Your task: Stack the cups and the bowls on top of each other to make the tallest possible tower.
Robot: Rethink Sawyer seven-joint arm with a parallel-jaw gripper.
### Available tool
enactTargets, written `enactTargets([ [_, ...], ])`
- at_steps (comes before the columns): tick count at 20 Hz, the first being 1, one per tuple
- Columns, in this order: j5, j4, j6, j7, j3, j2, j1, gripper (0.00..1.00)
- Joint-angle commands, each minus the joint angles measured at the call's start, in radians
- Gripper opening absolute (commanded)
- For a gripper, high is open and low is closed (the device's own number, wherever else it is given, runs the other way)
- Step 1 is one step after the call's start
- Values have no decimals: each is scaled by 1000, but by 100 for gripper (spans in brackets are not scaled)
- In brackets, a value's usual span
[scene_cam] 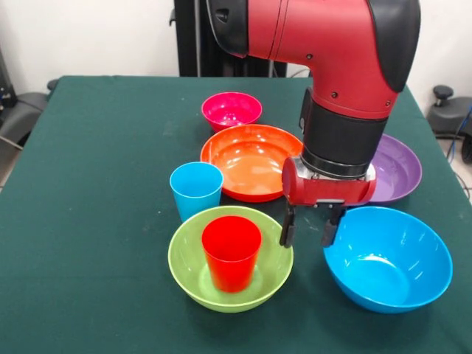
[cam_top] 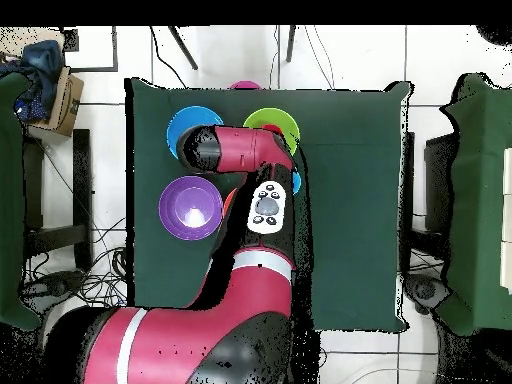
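Red cup (scene_cam: 231,251) stands upright inside the lime green bowl (scene_cam: 186,267) on the desk (scene_cam: 88,184), front view. Light blue cup (scene_cam: 196,189) stands just behind it. Hand (scene_cam: 310,228) hangs released, empty, between green and blue bowl (scene_cam: 389,259). Overhead, the arm (cam_top: 245,150) covers most items; purple bowl (cam_top: 190,207) shows clear.

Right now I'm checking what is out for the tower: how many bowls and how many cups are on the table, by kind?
Bowls: 5, namely pink, orange, purple, green, blue.
Cups: 2, namely light blue on the cloth, red standing in the green bowl.
Total: 7.
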Motion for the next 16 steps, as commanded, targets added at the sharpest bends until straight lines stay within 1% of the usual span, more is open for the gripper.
enactTargets([
  [1, 23, -35, 45, 174, 53, -1, 27, 100],
  [16, 38, -63, 36, 178, 45, 28, 30, 100],
])
